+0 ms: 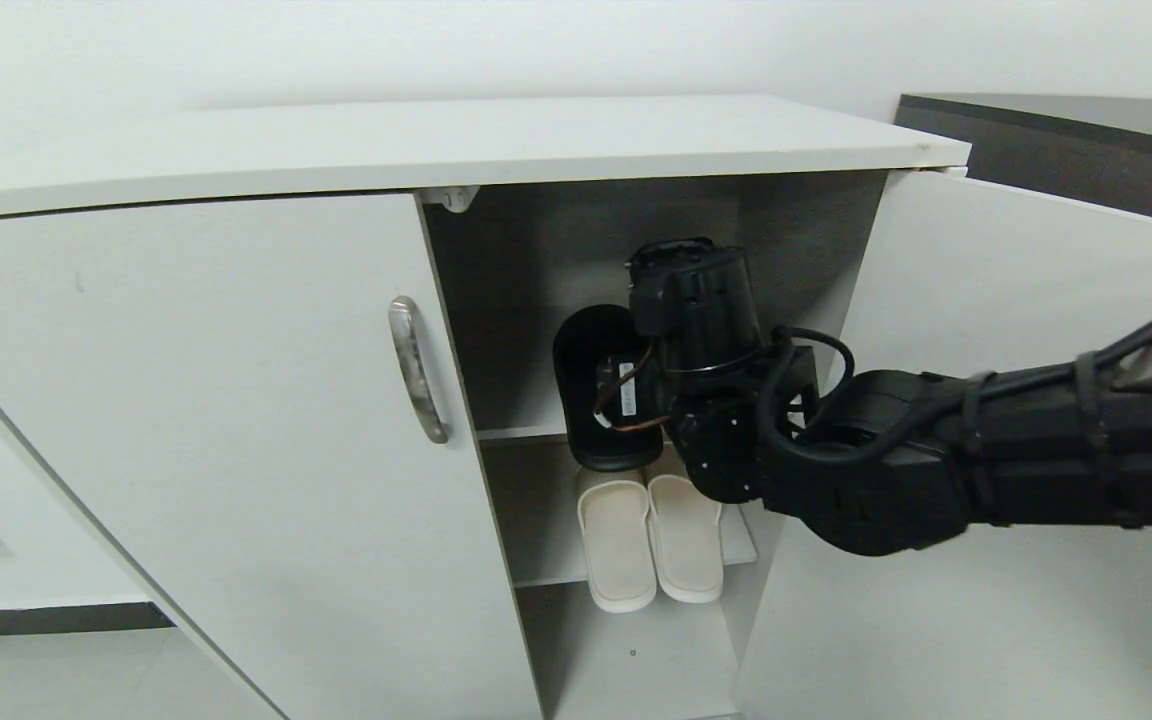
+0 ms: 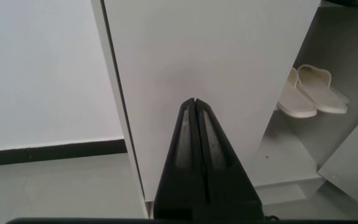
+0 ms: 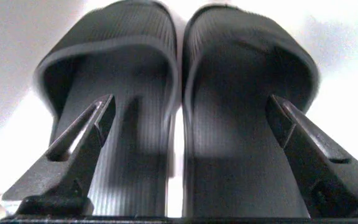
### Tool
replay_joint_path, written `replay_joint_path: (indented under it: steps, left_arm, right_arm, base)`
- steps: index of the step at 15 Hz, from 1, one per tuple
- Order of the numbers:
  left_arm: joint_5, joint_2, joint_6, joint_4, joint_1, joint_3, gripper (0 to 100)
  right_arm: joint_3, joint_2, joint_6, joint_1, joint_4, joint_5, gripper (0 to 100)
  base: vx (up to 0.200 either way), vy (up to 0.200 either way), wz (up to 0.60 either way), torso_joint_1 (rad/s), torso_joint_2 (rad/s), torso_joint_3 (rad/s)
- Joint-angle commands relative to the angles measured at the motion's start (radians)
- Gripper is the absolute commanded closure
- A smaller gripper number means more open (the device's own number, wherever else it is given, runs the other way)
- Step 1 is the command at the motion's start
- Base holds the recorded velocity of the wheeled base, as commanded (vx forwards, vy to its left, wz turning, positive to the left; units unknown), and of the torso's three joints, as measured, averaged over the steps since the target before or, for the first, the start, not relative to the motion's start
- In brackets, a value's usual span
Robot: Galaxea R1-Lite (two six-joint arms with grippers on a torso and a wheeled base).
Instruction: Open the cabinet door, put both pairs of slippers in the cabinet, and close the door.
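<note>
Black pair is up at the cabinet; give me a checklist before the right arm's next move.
1. Right door open: ok.
2. White slippers on the lower shelf: ok.
3. Black slippers resting fully on the upper shelf: cannot tell, right arm hides part.
4. Right gripper holding them firmly: no.
5. Left gripper outside the cabinet, shut, facing the closed left door: ok.

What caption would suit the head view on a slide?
Right gripper, open, by the black slippers at the cabinet's upper shelf; white slippers on the shelf below.
</note>
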Motion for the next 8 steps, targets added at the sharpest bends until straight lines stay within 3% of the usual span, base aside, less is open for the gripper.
replay_joint_path:
  steps: [1,5,6,8]
  left_arm:
    - [0.0,0.001,0.0,0.0,0.0,0.0,100]
    - [-0.002,0.001,0.0,0.0,0.0,0.0,100]
    - [-0.002,0.001,0.0,0.0,0.0,0.0,100]
    - [-0.002,0.001,0.0,0.0,0.0,0.0,100]
  right_arm:
    - [0.149,-0.142,0.006,0.045,-0.007,0.013,0]
    - [0.305,-0.202,-0.003,0.1,-0.141,0.045,0]
    - [0.327,-0.202,-0.003,0.108,-0.153,0.046,100]
    - [0.367,-0.204,0.003,0.111,-0.162,0.051,100]
  base:
    - [0.0,0.0,0.0,0.0,0.0,0.0]
    - [0.0,0.0,0.0,0.0,0.0,0.0]
    - [0.0,0.0,0.0,0.0,0.0,0.0]
    - [0.0,0.0,0.0,0.0,0.0,0.0]
